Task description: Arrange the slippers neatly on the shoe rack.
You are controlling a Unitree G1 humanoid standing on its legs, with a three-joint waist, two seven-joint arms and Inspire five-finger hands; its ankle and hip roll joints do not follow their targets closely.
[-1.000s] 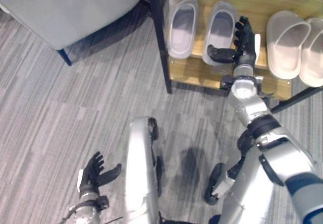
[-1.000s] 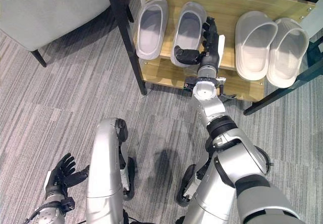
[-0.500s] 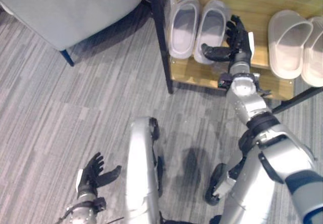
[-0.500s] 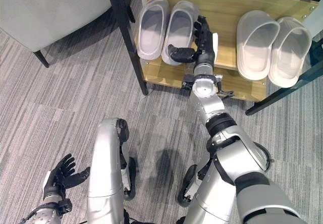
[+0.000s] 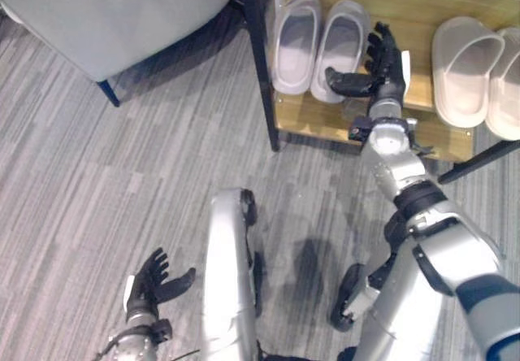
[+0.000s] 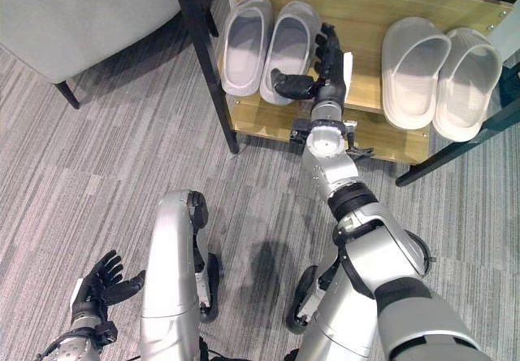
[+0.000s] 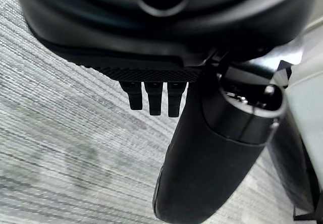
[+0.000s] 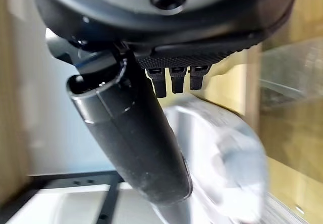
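Two grey slippers (image 6: 264,48) lie lengthwise just left of the open right hand (image 6: 323,72); open left hand (image 6: 101,284) idles far off.

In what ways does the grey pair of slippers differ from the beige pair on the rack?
The grey pair sits at the left end of the rack; the beige pair sits at the right end. The grey pair is greyer and looks slimmer; the beige pair looks wider. The right hand touches the grey pair, not the beige. Both pairs lie side by side, openings up.
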